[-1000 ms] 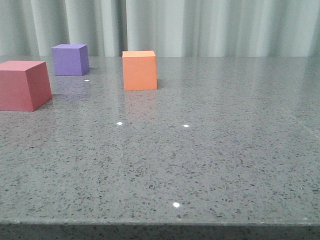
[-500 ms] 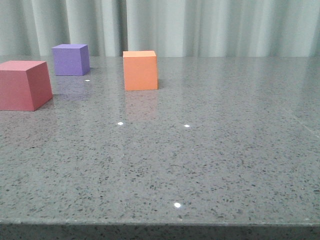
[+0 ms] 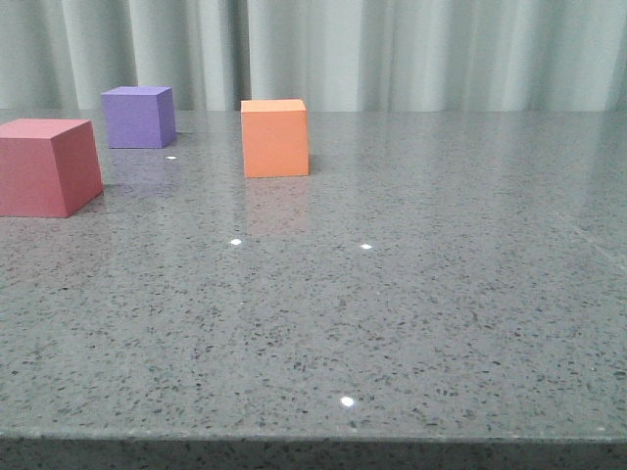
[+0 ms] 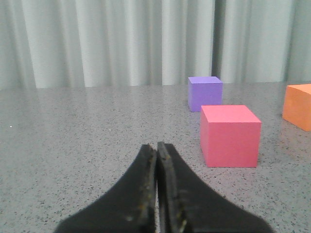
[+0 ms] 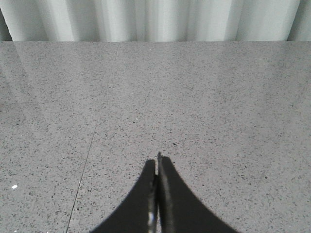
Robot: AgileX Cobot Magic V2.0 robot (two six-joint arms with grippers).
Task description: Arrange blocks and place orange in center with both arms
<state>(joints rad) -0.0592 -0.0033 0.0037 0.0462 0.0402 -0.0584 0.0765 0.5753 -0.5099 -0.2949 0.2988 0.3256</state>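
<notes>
Three cubes stand on the grey speckled table point(image 3: 411, 294). The red-pink cube point(image 3: 44, 166) is at the left edge, the purple cube point(image 3: 138, 117) sits behind it, and the orange cube point(image 3: 274, 137) is to their right. In the left wrist view my left gripper point(image 4: 157, 145) is shut and empty, short of the red-pink cube point(image 4: 229, 135); the purple cube point(image 4: 204, 93) stands behind that cube and the orange cube point(image 4: 299, 106) shows at the frame's edge. My right gripper point(image 5: 158, 159) is shut and empty over bare table. Neither gripper shows in the front view.
A pale pleated curtain point(image 3: 392, 49) hangs behind the table. The table's front edge point(image 3: 313, 438) runs along the bottom of the front view. A thin seam line point(image 5: 85, 165) crosses the tabletop in the right wrist view.
</notes>
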